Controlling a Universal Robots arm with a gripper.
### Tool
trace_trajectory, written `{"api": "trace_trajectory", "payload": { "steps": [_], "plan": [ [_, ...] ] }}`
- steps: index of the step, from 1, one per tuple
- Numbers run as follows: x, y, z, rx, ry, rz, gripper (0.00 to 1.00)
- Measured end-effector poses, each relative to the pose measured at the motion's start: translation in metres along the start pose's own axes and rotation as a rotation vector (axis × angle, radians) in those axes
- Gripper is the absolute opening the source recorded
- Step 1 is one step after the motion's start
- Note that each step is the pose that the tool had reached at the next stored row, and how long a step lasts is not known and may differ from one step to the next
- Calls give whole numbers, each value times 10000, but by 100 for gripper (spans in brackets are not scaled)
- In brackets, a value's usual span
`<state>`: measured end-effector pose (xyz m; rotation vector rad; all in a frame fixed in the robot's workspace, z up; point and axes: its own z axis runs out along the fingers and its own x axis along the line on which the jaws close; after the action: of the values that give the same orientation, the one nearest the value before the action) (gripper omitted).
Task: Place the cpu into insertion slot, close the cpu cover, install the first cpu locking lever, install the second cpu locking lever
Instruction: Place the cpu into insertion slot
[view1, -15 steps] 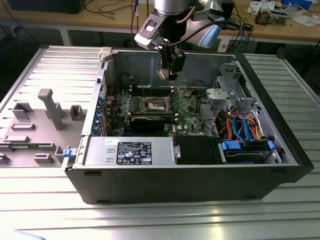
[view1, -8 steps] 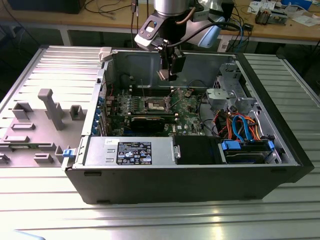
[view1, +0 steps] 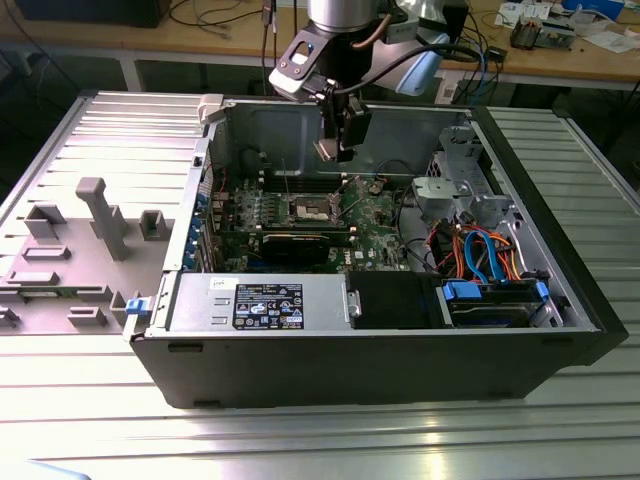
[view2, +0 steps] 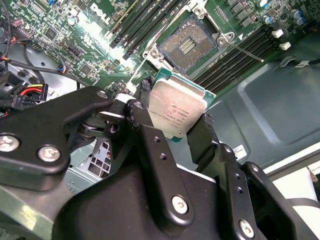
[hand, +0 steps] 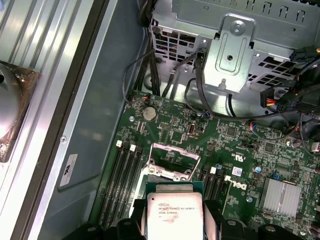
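My gripper (view1: 336, 152) hangs inside the open computer case (view1: 400, 370), shut on the cpu (view2: 178, 111), a flat square chip with a silvery top. In both wrist views the black fingers (view2: 202, 134) clamp its two opposite edges. The insertion slot (view2: 189, 42) lies uncovered on the green board, its dark centre showing, a short way below and ahead of the cpu (hand: 173, 215). In the first wrist view a thin metal frame, seemingly the cpu cover (hand: 175, 146), stands raised at the slot. A thin locking lever (view2: 245, 50) sticks out beside the slot.
Memory slots (view2: 240, 55) flank the socket. A black graphics card (view1: 300, 246) lies in front of it, a drive cage (view1: 450, 195) and coloured cables (view1: 480, 250) at the exterior view's right. The power supply (view1: 255, 300) sits at the case front. A grey fixture tray (view1: 100, 215) lies outside.
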<state>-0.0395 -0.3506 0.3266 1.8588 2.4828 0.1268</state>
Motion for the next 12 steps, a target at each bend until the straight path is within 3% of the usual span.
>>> {"api": "trace_trajectory", "payload": {
  "steps": [3, 5, 8, 12],
  "plan": [
    [1, -5, 26, -1, -13, 147, 55],
    [0, -10, 79, -9, -49, 555, 55],
    [4, -21, 112, -13, -76, 848, 55],
    [26, -93, 113, 7, -62, 863, 55]
  ]
}}
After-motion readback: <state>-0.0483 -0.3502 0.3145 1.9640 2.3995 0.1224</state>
